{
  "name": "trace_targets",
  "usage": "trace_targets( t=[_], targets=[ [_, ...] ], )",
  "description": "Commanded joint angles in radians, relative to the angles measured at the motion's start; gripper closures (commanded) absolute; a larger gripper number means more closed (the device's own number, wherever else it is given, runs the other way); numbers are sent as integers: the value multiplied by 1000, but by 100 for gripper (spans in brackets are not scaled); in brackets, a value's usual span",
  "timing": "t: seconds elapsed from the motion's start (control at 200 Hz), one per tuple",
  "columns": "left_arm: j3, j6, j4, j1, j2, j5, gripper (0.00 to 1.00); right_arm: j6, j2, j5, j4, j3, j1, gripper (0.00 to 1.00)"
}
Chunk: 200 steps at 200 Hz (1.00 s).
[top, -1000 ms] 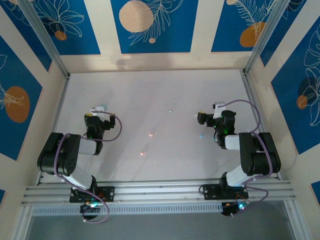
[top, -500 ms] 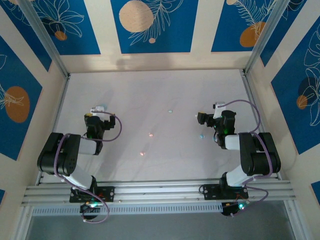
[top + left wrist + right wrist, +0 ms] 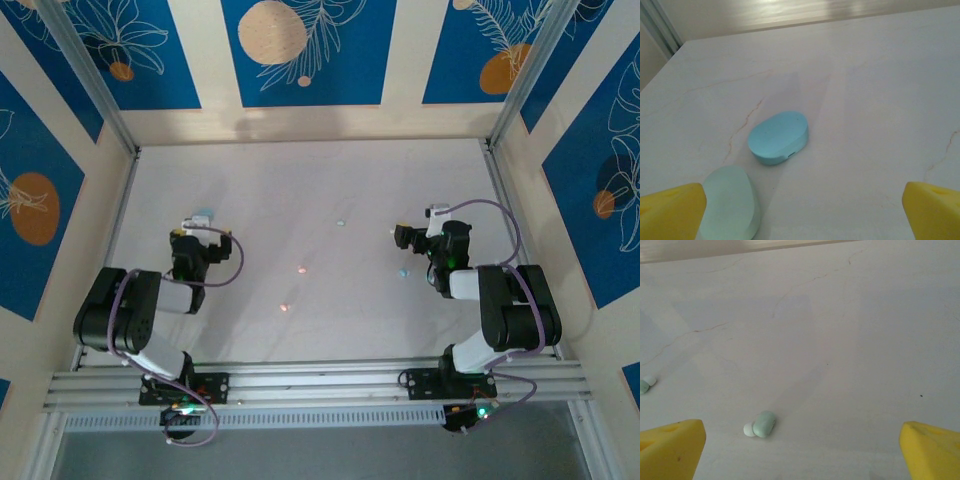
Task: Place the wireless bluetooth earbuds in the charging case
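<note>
— On the pale marbled tabletop (image 3: pixel 880 75), just ahead of the left gripper (image 3: pixel 800 215), what is seen?
— A light blue, pebble-shaped plastic case (image 3: pixel 778 137) is seen lying flat with its lid shut. A mint-green case of the same shape (image 3: pixel 730 202) lies nearer, just beside the left yellow fingertip (image 3: pixel 670 210); whether it is touched cannot be told.
— How are that gripper's jaws set?
— They are spread wide, and nothing is held between them.
— And the right gripper (image 3: pixel 800 452)?
— Its jaws are likewise spread wide, and nothing is gripped. A tiny mint-green plastic earbud (image 3: pixel 761 424) is seen on the table ahead of it, apart from both fingers. A second mint piece (image 3: pixel 645 384) is cut off at the left edge of that view.
— Where are the earbuds found from above?
— They are scattered loose over the middle of the table, between the two arms. A pinkish bead (image 3: pixel 301 269) and a second pinkish bead (image 3: pixel 285 307) lie nearest the centre, with a pale mint bead (image 3: pixel 341 222) farther back. A light blue bead (image 3: pixel 403 272) lies close beside the right gripper. All are well apart from the cases at the left.
</note>
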Motion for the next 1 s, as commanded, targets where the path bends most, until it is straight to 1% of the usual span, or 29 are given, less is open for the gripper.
trace_targets(
  t=[0.0,0.045,0.09,0.155,0.215,0.265,0.335,0.365,0.4,0.435,0.485,0.52,0.585,0.735,0.82,0.995],
  targets=[
    [-11,-15,-8,4,-100,-30,0,-12,-42,51,0,14,10,1],
    [-3,-22,-85,4,-154,-38,0,-6,-69,62,-39,24,10,1],
    [10,-34,-165,3,-212,-41,0,3,-109,65,-130,51,10,1],
    [40,-83,-300,5,-298,-76,0,55,-177,53,-350,129,1,1],
    [97,-152,-487,16,-376,-83,0,99,-228,13,-534,200,-4,1],
    [165,-198,-647,23,-415,-75,0,187,-256,16,-661,257,-5,1],
    [253,-242,-825,29,-429,-57,0,325,-276,16,-847,350,-11,1],
    [291,-259,-899,31,-426,-44,0,375,-277,-9,-913,388,-17,1],
    [332,-275,-968,34,-418,-22,0,405,-276,-77,-967,416,-28,1],
    [361,-282,-1019,36,-406,12,0,421,-277,-156,-983,430,-38,0],
    [400,-295,-1081,42,-382,60,2,439,-282,-254,-976,432,-40,2],
    [424,-303,-1118,45,-361,75,3,455,-289,-316,-968,433,-40,4],
    [467,-323,-1180,54,-315,81,8,477,-300,-370,-959,431,-41,5],
    [576,-344,-1291,78,-190,48,18,505,-329,-411,-952,435,-38,5],
    [616,-348,-1315,90,-119,8,17,511,-337,-421,-956,437,-36,5],
    [722,-338,-1388,128,53,-6,17,500,-339,-420,-989,455,-32,5]
  ],
)
